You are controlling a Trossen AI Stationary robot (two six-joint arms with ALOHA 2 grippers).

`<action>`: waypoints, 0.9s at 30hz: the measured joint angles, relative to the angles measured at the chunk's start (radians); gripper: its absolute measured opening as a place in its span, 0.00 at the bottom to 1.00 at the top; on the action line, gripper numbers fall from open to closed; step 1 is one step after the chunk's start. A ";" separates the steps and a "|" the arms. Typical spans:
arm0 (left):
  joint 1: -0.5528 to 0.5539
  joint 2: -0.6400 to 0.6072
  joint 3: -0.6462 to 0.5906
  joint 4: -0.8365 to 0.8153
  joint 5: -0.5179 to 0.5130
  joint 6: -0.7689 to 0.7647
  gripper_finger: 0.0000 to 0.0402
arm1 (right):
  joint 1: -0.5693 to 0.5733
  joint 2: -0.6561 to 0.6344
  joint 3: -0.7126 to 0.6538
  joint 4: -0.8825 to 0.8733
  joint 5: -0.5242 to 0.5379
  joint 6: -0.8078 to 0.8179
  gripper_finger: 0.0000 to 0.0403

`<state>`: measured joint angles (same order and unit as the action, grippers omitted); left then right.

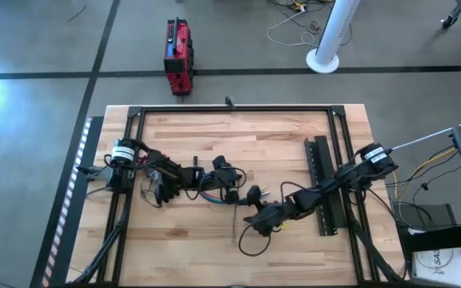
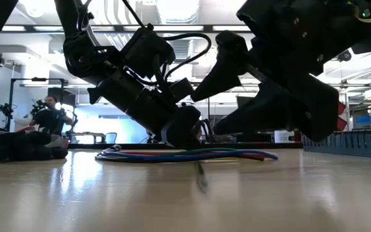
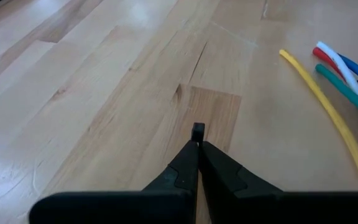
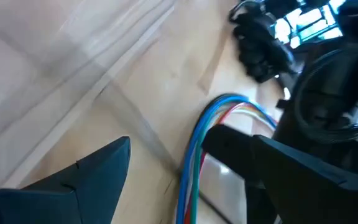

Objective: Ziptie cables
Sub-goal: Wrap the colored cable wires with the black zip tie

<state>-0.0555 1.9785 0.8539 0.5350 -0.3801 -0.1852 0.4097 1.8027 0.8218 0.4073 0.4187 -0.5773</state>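
The ziptie is seen nearest, held in the left gripper; it may be thin and slippery, best pinched at one end. Behind it the cables lie, soft and bendy. The left gripper is closed on the ziptie, perhaps on its head. The right gripper is held open, low over the cables.

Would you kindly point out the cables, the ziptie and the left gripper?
cables (image 2: 192, 154), low view, middle of the bundle.
ziptie (image 3: 197, 130), left wrist view, its end at the fingertips.
left gripper (image 3: 197, 149), left wrist view, between the fingertips.
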 joint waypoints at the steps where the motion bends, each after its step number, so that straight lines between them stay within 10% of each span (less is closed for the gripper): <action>1: 0.000 0.000 0.000 0.000 0.000 0.000 0.00 | -0.001 0.000 0.000 0.005 0.000 0.002 0.79; 27: 0.000 0.000 -0.013 0.031 -0.003 -0.064 0.00 | -0.060 0.120 0.079 -0.021 -0.398 0.131 0.59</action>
<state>-0.0555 1.9785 0.8407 0.5660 -0.3835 -0.2493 0.3494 1.9230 0.9012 0.3867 0.0205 -0.4465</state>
